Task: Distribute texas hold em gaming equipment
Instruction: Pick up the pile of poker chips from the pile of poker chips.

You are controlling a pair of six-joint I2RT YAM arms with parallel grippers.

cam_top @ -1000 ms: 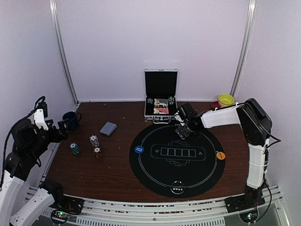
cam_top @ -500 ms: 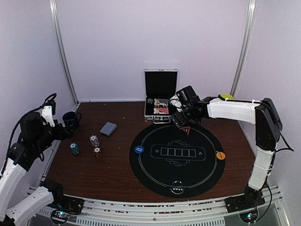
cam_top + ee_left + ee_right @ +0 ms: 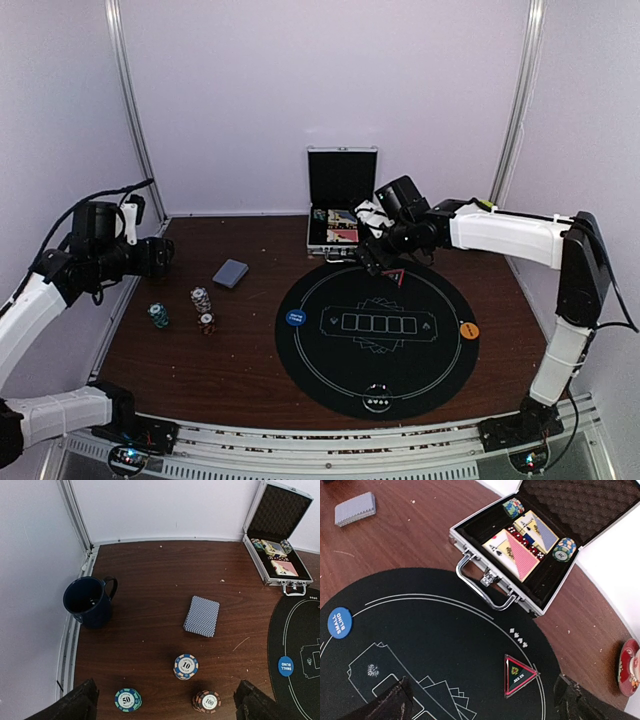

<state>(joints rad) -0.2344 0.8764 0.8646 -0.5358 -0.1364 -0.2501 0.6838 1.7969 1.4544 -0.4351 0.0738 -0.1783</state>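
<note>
The right arm has stretched out across the mat (image 3: 330, 372), carrying the right hand (image 3: 482, 700) from the mat's far edge to just before the case (image 3: 465, 539). The left arm has swung in from the left edge of the table (image 3: 150, 565). Both hands gape fully and hold nothing.

The left hand (image 3: 165, 702) hangs over the table's left part. Beneath it three stacks of chips stand apart from one another: a teal stack (image 3: 127, 699), a red stack (image 3: 207, 701) and, a little farther back, a blue-and-white stack (image 3: 186, 666). The deck (image 3: 201, 616) lies face down beyond them, with bare wood on every side. The mug (image 3: 89, 601) stands hard by the left rail, well apart from the deck. A free strip of table separates the stacks from the mat's left rim.

The case sits near the far wall, lid up, its handle reaching over the mat's far edge. Inside are two more chip stacks (image 3: 563, 549) and card packs (image 3: 512, 552). A red triangular marker (image 3: 519, 675) lies just inside that edge. The blue button (image 3: 339, 622) rests on the mat's left side, the orange button (image 3: 469, 330) at its right rim.
</note>
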